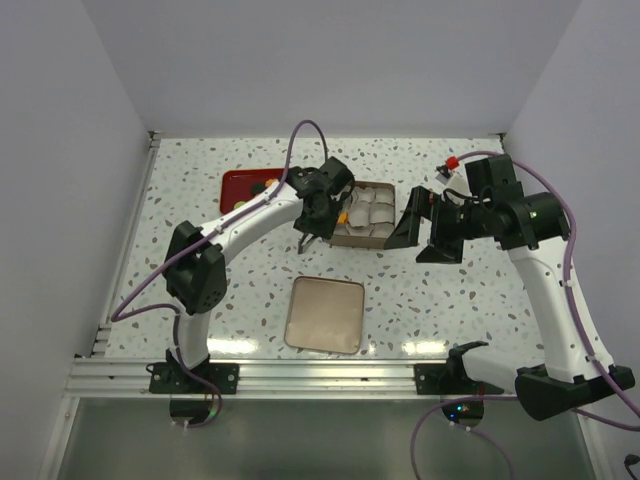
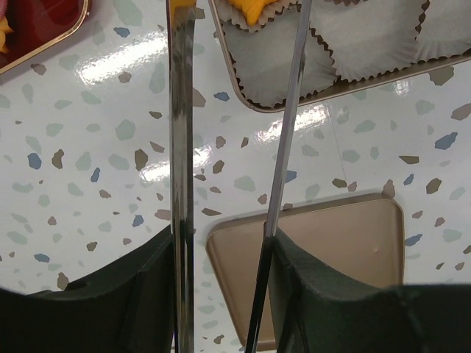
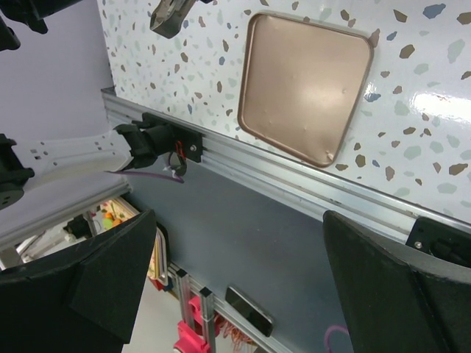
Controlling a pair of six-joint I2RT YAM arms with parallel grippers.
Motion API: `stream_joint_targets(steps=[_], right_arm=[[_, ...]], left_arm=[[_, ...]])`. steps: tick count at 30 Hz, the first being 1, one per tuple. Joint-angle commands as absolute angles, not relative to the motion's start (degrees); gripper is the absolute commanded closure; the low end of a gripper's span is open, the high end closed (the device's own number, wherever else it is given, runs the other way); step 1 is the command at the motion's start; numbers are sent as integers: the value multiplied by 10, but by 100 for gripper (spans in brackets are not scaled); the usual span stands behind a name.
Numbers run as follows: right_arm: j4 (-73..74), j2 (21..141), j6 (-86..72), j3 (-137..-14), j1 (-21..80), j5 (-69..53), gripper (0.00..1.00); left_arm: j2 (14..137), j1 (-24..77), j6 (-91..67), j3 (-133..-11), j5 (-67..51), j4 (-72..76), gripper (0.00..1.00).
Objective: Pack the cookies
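Left wrist view catches an orange cookie [image 2: 254, 9] sitting in one of the white paper cups [image 2: 360, 37] just behind the empty one at the box's near-left corner. More cookies [image 1: 260, 186] lie on the red tray [image 1: 235, 180] just left of it. The left gripper [image 1: 308, 240] hangs over the box's near-left corner, its thin metal fingers [image 2: 181, 147] parted with nothing visible between them. The right gripper [image 1: 422, 232], spread wide and empty, hovers just right of the box. A lid [image 1: 326, 315] lies apart, nearer the arm bases.
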State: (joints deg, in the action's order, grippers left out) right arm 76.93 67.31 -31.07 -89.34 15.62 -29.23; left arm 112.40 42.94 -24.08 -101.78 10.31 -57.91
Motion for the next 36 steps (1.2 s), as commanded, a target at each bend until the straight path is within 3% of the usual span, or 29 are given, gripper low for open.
stream_joint_targets(steps=[1,13,24,36], right_arm=[[775,667,-300,-891,153,-291,1],[775,668,-294,-888,153,-291,1],[771,670,-292,-883,154,-295,1],[769,678,-287,-881,153,-294,1]], left_arm=[[1119,432,-252,-1044,120,-576,50],[1114,417,-245,-1149,158,-643,47],[1019,276,-229,-999,138,-603,47],[1120,205,-197,-1049,113,-599,47]])
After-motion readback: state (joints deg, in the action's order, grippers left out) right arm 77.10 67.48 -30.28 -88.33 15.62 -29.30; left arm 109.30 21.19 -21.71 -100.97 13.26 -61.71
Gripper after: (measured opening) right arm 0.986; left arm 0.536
